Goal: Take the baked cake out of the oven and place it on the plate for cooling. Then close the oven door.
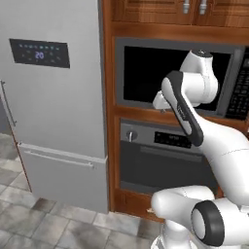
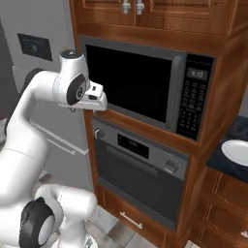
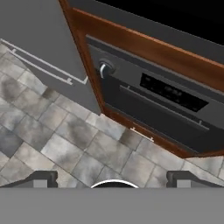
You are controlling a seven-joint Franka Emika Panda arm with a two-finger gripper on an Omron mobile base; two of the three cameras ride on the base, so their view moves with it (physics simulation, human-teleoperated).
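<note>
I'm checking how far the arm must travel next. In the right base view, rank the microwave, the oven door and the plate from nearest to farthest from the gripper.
1. The microwave: right beside the gripper, at its left edge.
2. The oven door: below the gripper, shut.
3. The plate: far right, on the dark counter.

A grey fridge [image 1: 53,97] stands beside the microwave [image 2: 140,87] and wooden cabinets [image 2: 160,14].
</note>
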